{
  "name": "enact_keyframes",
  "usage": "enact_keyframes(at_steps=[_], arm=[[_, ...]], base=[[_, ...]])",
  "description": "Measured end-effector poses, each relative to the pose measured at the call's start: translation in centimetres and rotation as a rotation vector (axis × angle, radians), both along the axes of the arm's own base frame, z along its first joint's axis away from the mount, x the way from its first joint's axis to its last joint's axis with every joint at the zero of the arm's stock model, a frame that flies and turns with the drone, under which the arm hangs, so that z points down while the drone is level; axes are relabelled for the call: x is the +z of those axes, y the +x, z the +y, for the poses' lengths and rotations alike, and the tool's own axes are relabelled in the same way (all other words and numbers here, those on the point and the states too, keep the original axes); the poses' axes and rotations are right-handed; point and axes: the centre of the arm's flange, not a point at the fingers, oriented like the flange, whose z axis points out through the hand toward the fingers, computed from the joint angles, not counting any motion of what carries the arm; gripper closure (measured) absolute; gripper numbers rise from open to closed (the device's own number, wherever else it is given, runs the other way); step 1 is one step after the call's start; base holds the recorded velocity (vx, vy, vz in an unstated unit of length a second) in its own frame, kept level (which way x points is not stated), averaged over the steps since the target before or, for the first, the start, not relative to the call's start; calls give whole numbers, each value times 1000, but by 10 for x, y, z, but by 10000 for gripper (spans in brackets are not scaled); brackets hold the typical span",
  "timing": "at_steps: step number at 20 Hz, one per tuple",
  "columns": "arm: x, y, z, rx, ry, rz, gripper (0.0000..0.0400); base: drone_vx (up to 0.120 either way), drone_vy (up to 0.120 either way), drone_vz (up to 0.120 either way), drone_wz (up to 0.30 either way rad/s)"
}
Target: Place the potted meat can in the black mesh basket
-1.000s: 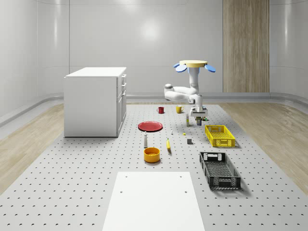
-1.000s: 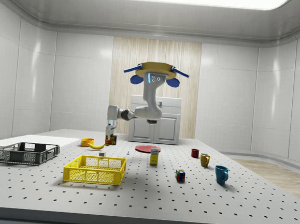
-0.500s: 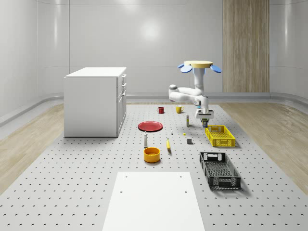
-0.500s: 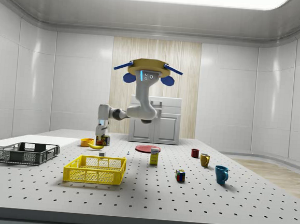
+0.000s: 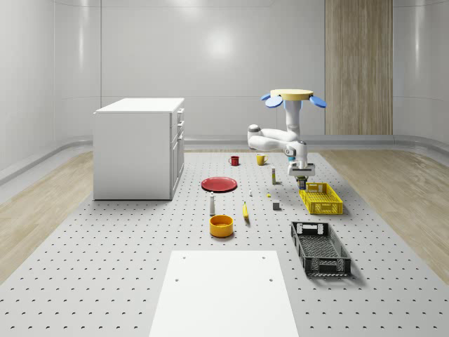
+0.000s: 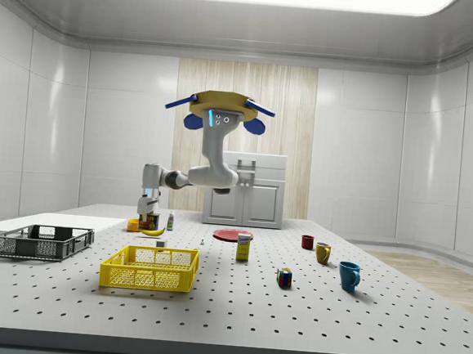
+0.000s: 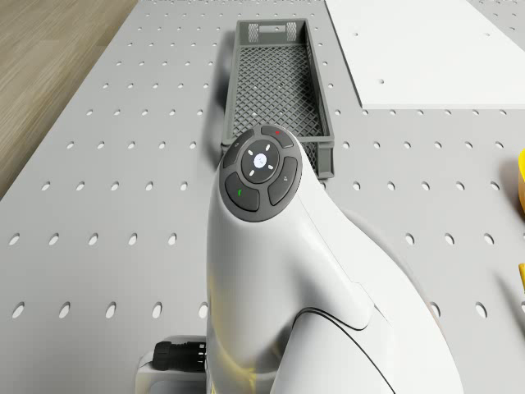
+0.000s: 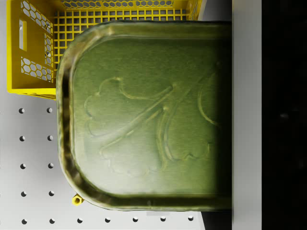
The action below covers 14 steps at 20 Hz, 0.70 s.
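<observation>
Drone shifted toward yellow crate; your gripper clamps the can, which may drop short of black basket.

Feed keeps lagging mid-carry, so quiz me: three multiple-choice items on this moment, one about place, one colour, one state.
1. The gripper is above:
A. the red plate
B. the table beside the yellow basket
C. the white cabinet

2. The basket nearest the whole-scene camera is:
A. black
B. blue
C. red

3. The potted meat can is:
A. lying in the black mesh basket
B. on the cabinet
C. held off the table in the jaws

Key: 1 B, the wrist view shows yellow mesh beyond the can. 2 A, dark mesh. 3 C, the can hangs at the gripper under the hovering drone.
</observation>
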Motion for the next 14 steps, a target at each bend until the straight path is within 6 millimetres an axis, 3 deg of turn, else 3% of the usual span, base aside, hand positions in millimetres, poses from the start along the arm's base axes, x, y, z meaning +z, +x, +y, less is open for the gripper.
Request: enact_keyframes(at_steps=[5,9,14], arm=[[0,0,0,0,0,0,119],[0,0,0,0,0,0,119],[0,0,0,0,0,0,119]], base=[[120,0,0,0],[120,0,-90,0],[120,0,0,0]])
